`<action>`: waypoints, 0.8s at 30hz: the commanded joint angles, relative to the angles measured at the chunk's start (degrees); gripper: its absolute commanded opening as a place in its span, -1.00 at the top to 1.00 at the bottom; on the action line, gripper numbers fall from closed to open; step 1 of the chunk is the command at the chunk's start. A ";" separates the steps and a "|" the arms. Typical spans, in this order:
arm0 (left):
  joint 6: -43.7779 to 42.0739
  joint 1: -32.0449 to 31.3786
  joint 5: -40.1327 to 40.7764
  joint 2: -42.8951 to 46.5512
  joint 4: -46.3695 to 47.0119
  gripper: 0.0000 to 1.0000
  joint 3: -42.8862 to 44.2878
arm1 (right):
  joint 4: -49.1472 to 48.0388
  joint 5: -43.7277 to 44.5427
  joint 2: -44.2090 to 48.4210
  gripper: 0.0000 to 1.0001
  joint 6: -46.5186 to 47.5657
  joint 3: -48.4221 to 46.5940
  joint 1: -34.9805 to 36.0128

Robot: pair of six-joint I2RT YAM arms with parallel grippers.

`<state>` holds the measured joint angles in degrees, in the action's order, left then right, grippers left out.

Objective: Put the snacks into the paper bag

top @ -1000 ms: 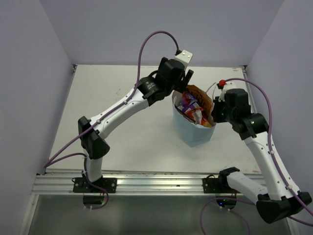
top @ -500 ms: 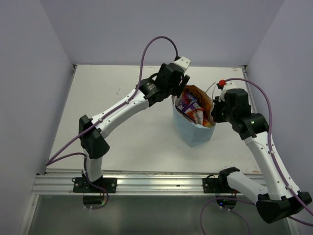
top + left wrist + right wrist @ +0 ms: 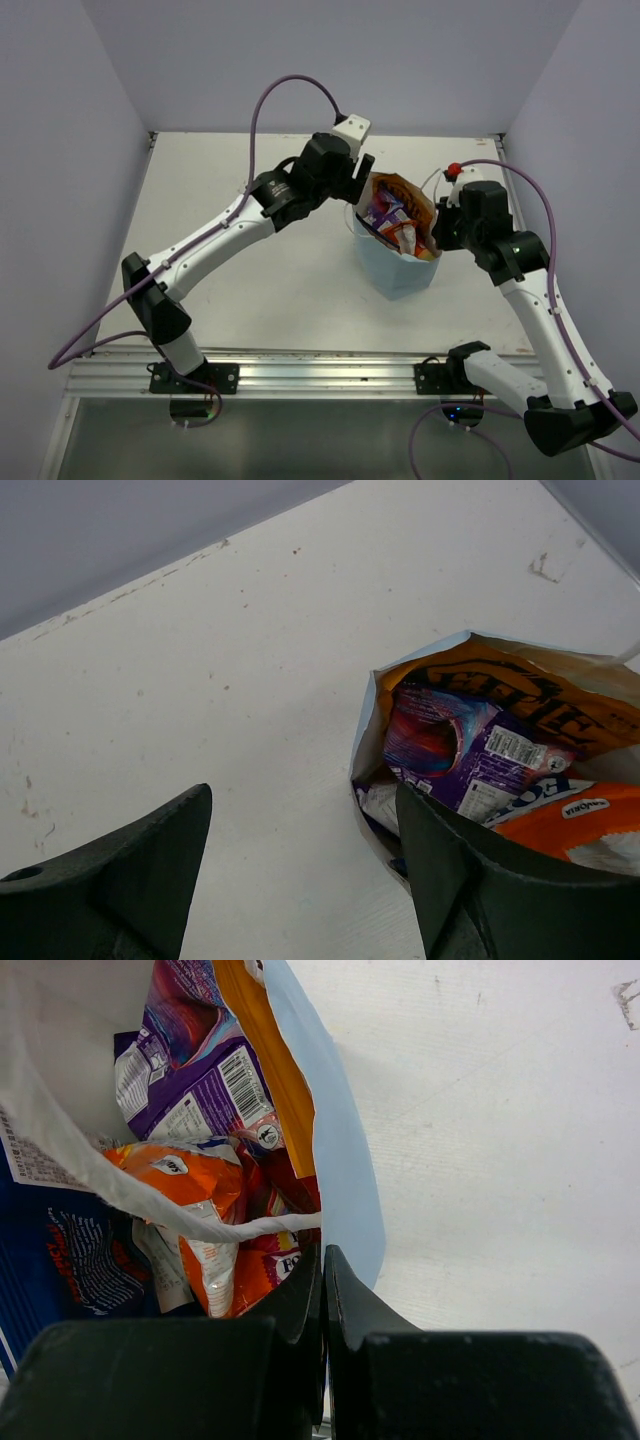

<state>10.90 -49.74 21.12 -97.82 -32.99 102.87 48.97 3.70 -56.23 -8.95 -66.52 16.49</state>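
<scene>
The light blue paper bag [image 3: 398, 272] stands upright right of the table's middle. The snacks fill it: the orange Kettle bag [image 3: 520, 695], a purple-white packet [image 3: 470, 765], an orange-white packet [image 3: 190, 1185], a red packet [image 3: 290, 1195] and the blue Burts bag [image 3: 70, 1250]. My left gripper [image 3: 358, 170] is open and empty above the bag's left rim [image 3: 365, 730], one finger over the table and one over the bag's mouth. My right gripper [image 3: 322, 1252] is shut on the bag's right wall [image 3: 340, 1160] at the rim.
The white table [image 3: 250, 250] has lavender walls at the back and both sides. A metal rail [image 3: 300, 372] runs along the near edge. A red-tipped fitting [image 3: 453, 169] sits on my right gripper. Purple cables loop over both arms.
My left arm has swung back to the left, taking its open gripper from over the bag's mouth to its left rim. The right gripper and the bag have not moved.
</scene>
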 commanded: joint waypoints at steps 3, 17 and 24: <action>3.60 -0.10 -6.62 2.73 5.66 -0.55 -1.44 | -0.63 -0.80 -0.20 1.00 -0.01 -0.63 0.21; 7.47 -0.10 -13.91 -0.79 1.44 -0.34 -4.43 | -0.54 -0.63 -0.20 1.00 -0.01 -0.54 0.30; 9.49 -0.19 -15.50 -2.11 -0.05 0.65 -4.78 | -0.54 -0.72 -0.11 1.00 -0.01 -0.36 0.21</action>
<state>18.83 -49.74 7.62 -99.53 -31.48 98.21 48.99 3.68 -56.25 -8.95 -66.52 16.49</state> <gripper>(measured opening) 0.231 0.011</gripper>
